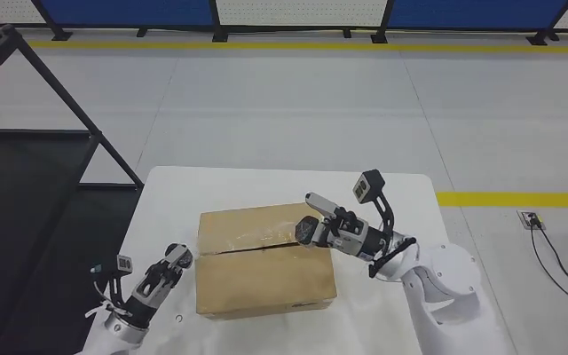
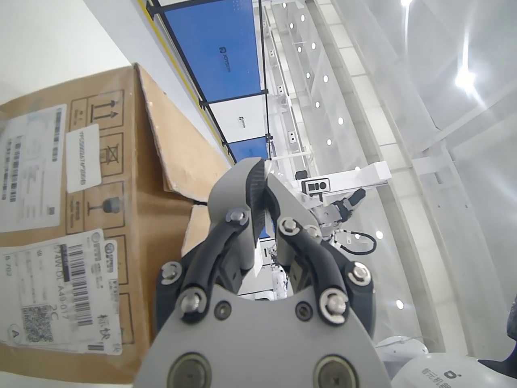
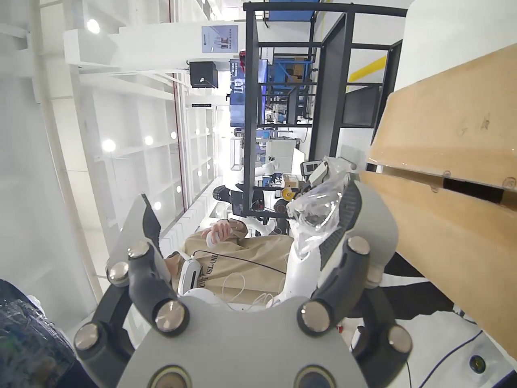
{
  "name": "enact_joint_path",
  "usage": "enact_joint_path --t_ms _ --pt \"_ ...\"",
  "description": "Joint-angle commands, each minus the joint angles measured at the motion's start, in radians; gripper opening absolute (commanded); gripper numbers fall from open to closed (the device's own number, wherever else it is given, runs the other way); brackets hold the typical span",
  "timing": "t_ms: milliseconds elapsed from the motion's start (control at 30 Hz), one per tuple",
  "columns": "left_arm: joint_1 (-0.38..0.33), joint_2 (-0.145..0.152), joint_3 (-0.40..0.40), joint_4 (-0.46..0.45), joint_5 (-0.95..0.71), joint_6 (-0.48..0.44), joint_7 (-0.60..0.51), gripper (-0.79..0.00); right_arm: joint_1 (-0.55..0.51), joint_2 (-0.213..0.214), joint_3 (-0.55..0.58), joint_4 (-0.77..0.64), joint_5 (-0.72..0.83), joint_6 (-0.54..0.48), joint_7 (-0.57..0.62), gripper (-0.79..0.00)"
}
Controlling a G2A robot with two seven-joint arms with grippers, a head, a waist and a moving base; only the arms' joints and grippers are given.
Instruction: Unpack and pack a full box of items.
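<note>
White table (image 1: 390, 191); box (image 1: 266, 275) shut. My right claw (image 1: 310, 217) spread at seam (image 1: 257, 249): hook under, lift slow. My left claw (image 2: 262, 175) pressed together.

- The box (image 1: 264, 266) has its 2 top flaps down, so what lies inside is hidden. Beside the right gripper (image 3: 247, 199), a dark slit (image 3: 472, 188) between them shows nothing within.
- A crumpled scrap of clear film (image 3: 319, 203) sits at 1 finger of that gripper. Whether it sticks to the pad or just lies against it cannot be told.
- Beside the left gripper (image 2: 264, 187), the box runs past the picture's edge, and the print on its labels (image 2: 30, 171) is blurred.
- On the table (image 1: 169, 204), between the left gripper and the box, a tiny ring-like mark (image 1: 178, 318) is too small to tell.
</note>
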Motion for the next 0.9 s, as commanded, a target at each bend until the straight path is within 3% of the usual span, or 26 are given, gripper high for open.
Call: enact_joint_path --t_ms 0,467,867 --pt "0.001 0.001 -0.005 0.004 0.000 0.008 0.002 -0.785 0.001 0.005 -0.004 0.000 -0.010 0.015 0.017 0.000" --pt "-0.014 0.006 0.007 0.045 0.035 0.061 0.015 -0.785 -0.004 0.027 -0.055 -0.010 -0.068 0.066 0.012 0.000" --pt "-0.019 0.009 0.005 0.053 -0.003 0.088 0.002 -0.785 -0.012 0.037 -0.048 -0.023 -0.014 0.032 -0.045 0.000"
